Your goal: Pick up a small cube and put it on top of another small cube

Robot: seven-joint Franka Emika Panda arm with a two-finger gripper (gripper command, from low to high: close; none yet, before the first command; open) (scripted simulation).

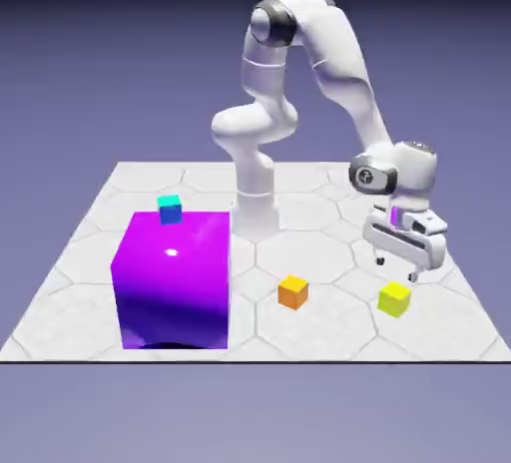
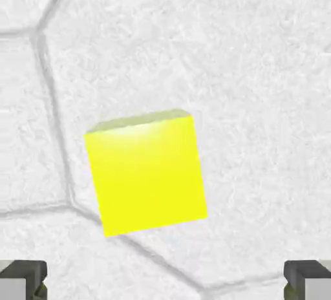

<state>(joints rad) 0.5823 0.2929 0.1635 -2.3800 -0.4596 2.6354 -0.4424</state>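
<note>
The small yellow cube (image 1: 395, 298) rests on the white hex-patterned table at the exterior view's right. My gripper (image 1: 397, 268) hovers just above it, jaws spread wide and empty. The hand view looks straight down on the yellow cube (image 2: 146, 172), which lies slightly rotated between and beyond the two grey fingertips (image 2: 23, 278) at the bottom corners. A small orange cube (image 1: 292, 291) sits on the table to the left of the yellow one. A small cyan cube (image 1: 171, 209) sits on top of the big purple cube, at its back edge.
A big glossy purple cube (image 1: 173, 279) stands at the exterior view's left front of the table (image 1: 329, 251). The robot's white base column (image 1: 255, 202) rises at the table's far middle.
</note>
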